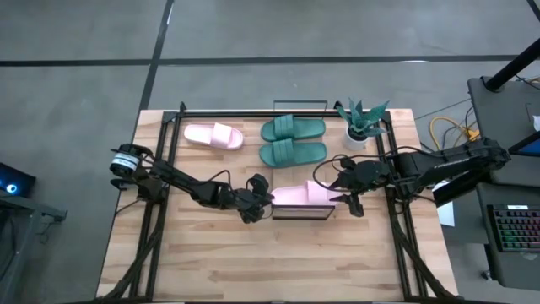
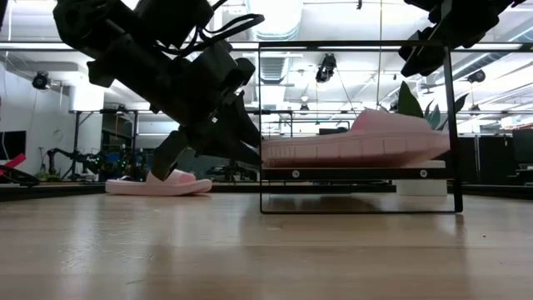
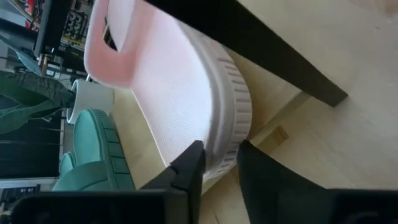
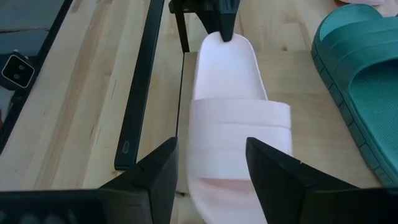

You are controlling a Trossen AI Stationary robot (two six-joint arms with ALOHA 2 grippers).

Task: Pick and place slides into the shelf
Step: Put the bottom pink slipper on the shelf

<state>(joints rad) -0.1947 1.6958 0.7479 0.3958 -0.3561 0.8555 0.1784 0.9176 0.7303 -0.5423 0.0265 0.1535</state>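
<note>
A pale pink slide [image 1: 299, 196] lies sole down on the plank top of the low black-framed shelf [image 2: 358, 173], mid-table. Its strap is toward the table's right and its heel toward the left. My left gripper [image 3: 221, 171] is at that heel, shut on it. My right gripper [image 4: 211, 168] hangs open above the strap end, one finger to each side, touching nothing. A second pink slide [image 1: 213, 136] lies flat on the table and two teal slides [image 1: 293, 128] [image 1: 293, 153] lie flat on the shelf's top, farther back. My left gripper pinches the pink slide's heel rim [image 3: 227, 134] between its two fingers, one on the footbed side and one on the ribbed sole side. The fingers come from the table's left, slanting down, along the slide's length. The slide lies level on the shelf's top.
A potted plant [image 1: 361, 125] in a white pot stands at the back right, beside the teal slides. The shelf's thin black wire frame [image 2: 454, 125] rises around the pink slide. The table's near half [image 1: 270, 262] is bare wood.
</note>
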